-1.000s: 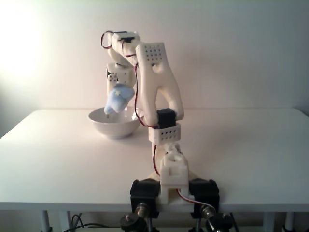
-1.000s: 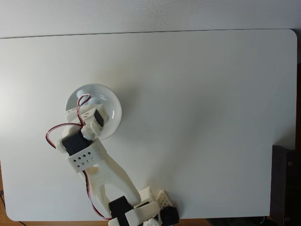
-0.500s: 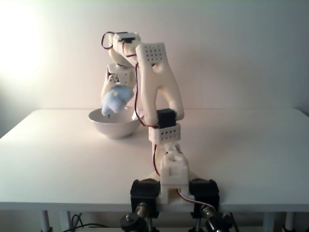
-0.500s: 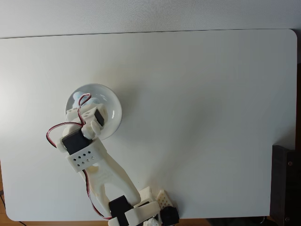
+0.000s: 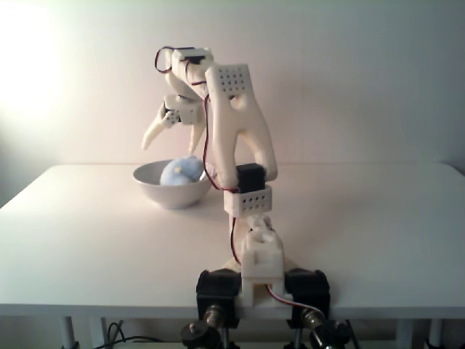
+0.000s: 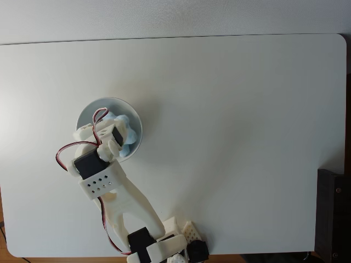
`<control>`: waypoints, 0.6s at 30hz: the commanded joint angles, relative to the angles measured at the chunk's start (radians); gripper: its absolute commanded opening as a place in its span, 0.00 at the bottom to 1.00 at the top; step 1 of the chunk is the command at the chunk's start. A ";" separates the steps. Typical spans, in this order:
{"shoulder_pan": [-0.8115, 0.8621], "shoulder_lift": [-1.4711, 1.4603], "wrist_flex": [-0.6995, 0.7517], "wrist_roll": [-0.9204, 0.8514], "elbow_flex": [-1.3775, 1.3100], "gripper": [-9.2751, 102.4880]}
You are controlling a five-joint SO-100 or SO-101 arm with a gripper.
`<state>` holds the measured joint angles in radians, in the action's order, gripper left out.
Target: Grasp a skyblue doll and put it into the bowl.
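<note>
Pictured on a white table (image 5: 378, 218): a white 3D-printed arm (image 5: 240, 123) bent over a glossy white bowl (image 5: 156, 190), red wires looping along its upper joints. Seen from the front, gripper (image 5: 168, 142) poised just above the bowl's rim, two pale fingers (image 5: 154, 131) splayed apart and empty, tips pointing down toward the contents. Resting inside the bowl, the skyblue doll (image 5: 180, 172), a fuzzy pale lump rising a little above the rim on the side nearer the arm, clear of the fingers. Viewed from above, the bowl (image 6: 88, 112) lying at the left half of the table (image 6: 230, 137), the doll (image 6: 127, 136) tucked against the right inner wall and partly covered by the wrist and its black servo block. Gripper tips themselves hidden under the wrist in that top-down view. At the lower edge, the arm's base (image 6: 164, 246) clamped at the table's near side. Dark object (image 6: 332, 213) at the far right border.
</note>
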<state>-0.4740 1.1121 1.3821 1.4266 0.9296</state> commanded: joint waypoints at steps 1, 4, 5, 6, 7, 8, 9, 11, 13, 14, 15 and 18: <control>0.002 0.021 0.002 -0.003 -0.043 0.57; 0.002 0.023 0.002 -0.003 -0.044 0.61; 0.002 0.025 0.002 -0.003 -0.044 0.63; 0.002 0.035 0.002 -0.003 -0.044 0.64; 0.002 0.049 0.002 -0.003 -0.044 0.65; 0.003 0.063 0.002 -0.003 -0.043 0.66; 0.003 0.075 0.002 -0.003 -0.043 0.66; 0.009 0.104 0.002 -0.003 -0.043 0.66; 0.025 0.144 0.002 -0.003 -0.043 0.66; 0.032 0.163 0.002 -0.003 -0.043 0.66; 0.040 0.181 0.003 -0.003 -0.043 0.66; 0.069 0.239 0.003 -0.003 -0.038 0.66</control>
<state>-0.4249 1.2579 1.3821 1.4266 0.9296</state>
